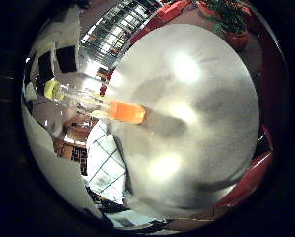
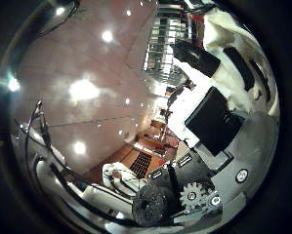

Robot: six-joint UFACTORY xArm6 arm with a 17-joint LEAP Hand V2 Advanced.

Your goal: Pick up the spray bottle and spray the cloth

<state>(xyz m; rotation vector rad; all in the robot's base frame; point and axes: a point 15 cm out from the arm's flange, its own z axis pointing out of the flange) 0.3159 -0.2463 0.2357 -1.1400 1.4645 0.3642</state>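
The spray bottle (image 1: 108, 105) stands upright on the round grey table (image 1: 211, 109) in the right little finger side palm view. It is clear, with orange liquid in its lower part and a pale yellow spray head. It casts a shadow on the table beside its base. My right hand (image 2: 219, 117) shows in the right thumb side palm view as white and black fingers reaching out loosely, with nothing between them. The hand is above and to the side of the bottle, away from it.
Red seats (image 1: 270, 89) ring the table, and a potted plant (image 1: 226, 20) stands past its far edge. The right thumb side palm view looks up at a brown ceiling (image 2: 87, 88) with bright lights, and a geared hand part (image 2: 194, 193) sits at its edge.
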